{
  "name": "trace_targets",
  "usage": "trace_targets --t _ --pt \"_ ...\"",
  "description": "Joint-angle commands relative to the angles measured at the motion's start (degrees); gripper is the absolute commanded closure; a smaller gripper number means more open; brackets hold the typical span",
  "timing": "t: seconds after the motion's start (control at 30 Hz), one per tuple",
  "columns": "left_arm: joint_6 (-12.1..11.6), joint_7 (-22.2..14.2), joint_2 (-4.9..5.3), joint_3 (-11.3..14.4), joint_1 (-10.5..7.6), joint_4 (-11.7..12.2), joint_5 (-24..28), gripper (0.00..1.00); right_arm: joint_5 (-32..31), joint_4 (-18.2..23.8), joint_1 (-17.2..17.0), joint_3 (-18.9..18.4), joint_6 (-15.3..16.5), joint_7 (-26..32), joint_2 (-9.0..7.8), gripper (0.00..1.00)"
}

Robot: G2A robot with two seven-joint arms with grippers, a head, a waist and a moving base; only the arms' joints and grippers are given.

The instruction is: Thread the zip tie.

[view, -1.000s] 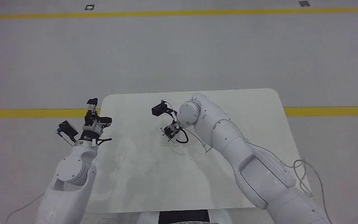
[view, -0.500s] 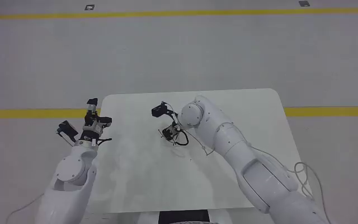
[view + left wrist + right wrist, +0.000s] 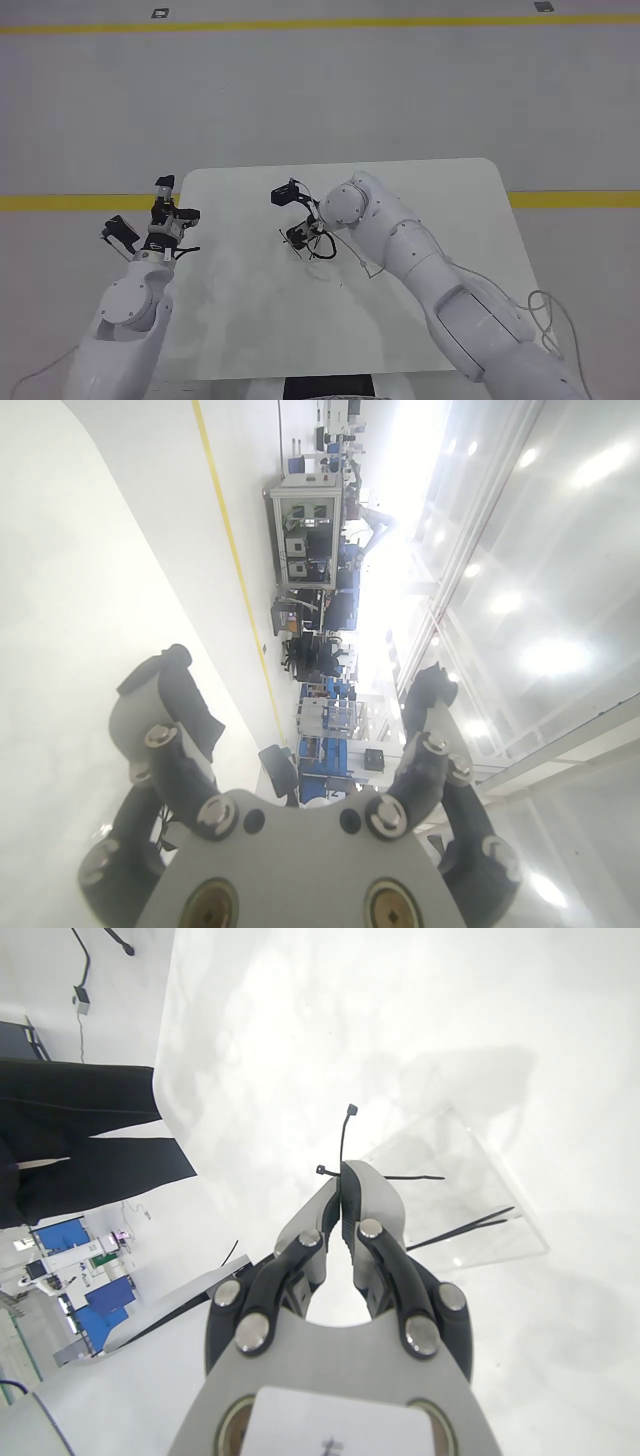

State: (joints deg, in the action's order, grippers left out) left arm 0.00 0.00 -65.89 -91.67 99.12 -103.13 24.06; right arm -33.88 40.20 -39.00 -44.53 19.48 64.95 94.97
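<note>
I am clamping a tie (image 3: 345,1138) in my right claw (image 3: 341,1183), head jutting just beyond it, threading seemingly not begun, left claw (image 3: 303,670) gaping empty.

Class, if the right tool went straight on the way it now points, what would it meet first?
The right tool would probably meet the white table, beside the clear tray; depth is unclear.

Four black zip ties (image 3: 344,1138), one clear plate (image 3: 500,1168), one white table (image 3: 430,190), one left gripper (image 3: 305,670), one right gripper (image 3: 341,1183).
</note>
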Motion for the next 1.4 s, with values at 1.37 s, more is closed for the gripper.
trace_targets --t 1.37 --pt "0.0 0.0 0.0 0.0 0.0 0.0 0.0 0.0 7.0 -8.3 3.8 5.8 -1.2 2.1 3.53 1.0"
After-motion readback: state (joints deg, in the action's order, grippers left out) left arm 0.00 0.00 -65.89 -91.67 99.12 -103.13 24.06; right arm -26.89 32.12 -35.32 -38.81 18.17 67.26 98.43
